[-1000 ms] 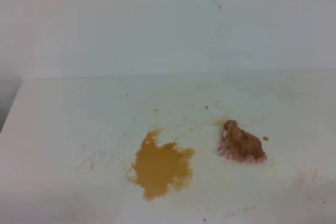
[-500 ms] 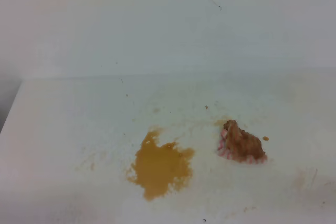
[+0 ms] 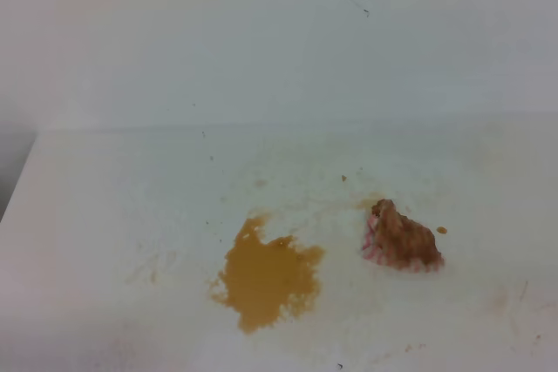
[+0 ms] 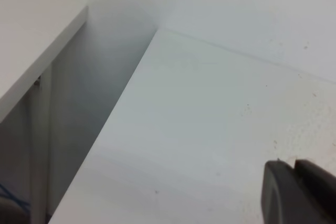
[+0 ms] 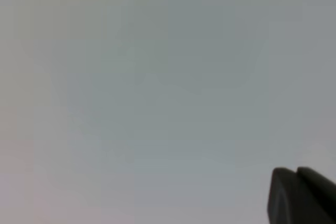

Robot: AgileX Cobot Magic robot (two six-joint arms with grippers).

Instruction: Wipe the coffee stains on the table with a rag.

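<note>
exterior high view shows the table (image 3: 105, 215), a broad matt white surface with small dark specks. the coffee stains (image 3: 266, 276) form an orange-brown blotch with ragged edges near the front of the table, with a narrow tongue reaching toward the wall (image 3: 261, 32). faint tan smears spread from the blotch toward the wall, and a fainter patch lies on its left. the rag (image 3: 401, 240) lies bunched up on the table just to the right of the blotch, apart from it, with bare white surface between them. it is a lumpy brown heap with a pink-and-white striped edge along its near side. a small orange drop (image 3: 441, 230) sits just beside the rag on its right. neither arm appears in this view.

left wrist view looks along the table's left edge toward the wall, far from the blotch. the left gripper (image 4: 294, 167) shows only as dark fingertips at the lower right corner, pressed side by side, so its pincer looks closed on nothing. right wrist view shows blank grey-white, with the right gripper (image 5: 296, 172) in the lower right corner, tips together and holding nothing.
</note>
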